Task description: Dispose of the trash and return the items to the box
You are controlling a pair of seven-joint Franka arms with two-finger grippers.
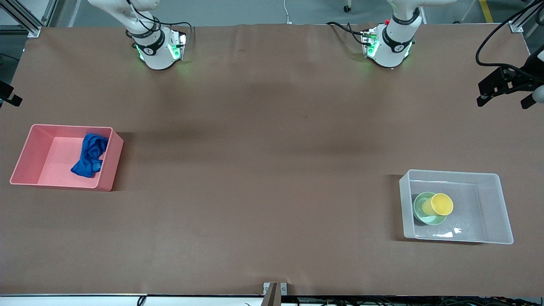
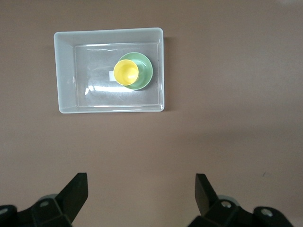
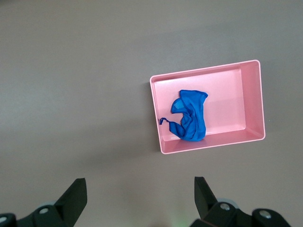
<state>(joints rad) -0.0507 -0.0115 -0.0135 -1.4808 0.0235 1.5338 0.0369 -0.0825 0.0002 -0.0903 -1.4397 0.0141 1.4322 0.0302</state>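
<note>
Left gripper (image 2: 139, 189): two black fingers (image 2: 75, 191) spread wide apart, nothing between them, held high over bare brown table (image 2: 227, 132); its wrist camera looks straight down. Right gripper (image 3: 137, 191): fingers (image 3: 204, 193) likewise set wide apart and empty, also high over the table surface. In the front view the two white arm bases show, left arm (image 1: 393, 40) and right arm (image 1: 153, 42), along the table edge farthest from the front camera; the upper links leave the picture, so the exact pose of each arm cannot be told, though both appear drawn up and waiting above their own ends of the table. Translucent clear-white rectangular plastic bin (image 1: 493, 208) sits toward the left arm's end of the table, nearer the front camera than the bases. Inside it, a pale mint-green round bowl (image 1: 423, 216) rests on the bin floor close to the wall that faces the table's middle, and a small yellow plastic cup (image 1: 440, 205) lies tilted in the bowl, its open mouth turned up toward the front camera. A small white label (image 2: 111, 76) shows on the bin floor just beside the cup. Pink rectangular plastic bin (image 1: 34, 155) sits toward the right arm's end of the table, well apart from the clear bin. Small royal-blue soft cloth rag (image 1: 90, 155), crumpled in wrinkly folds, lies inside the pink bin against the wall facing the table's middle.
</note>
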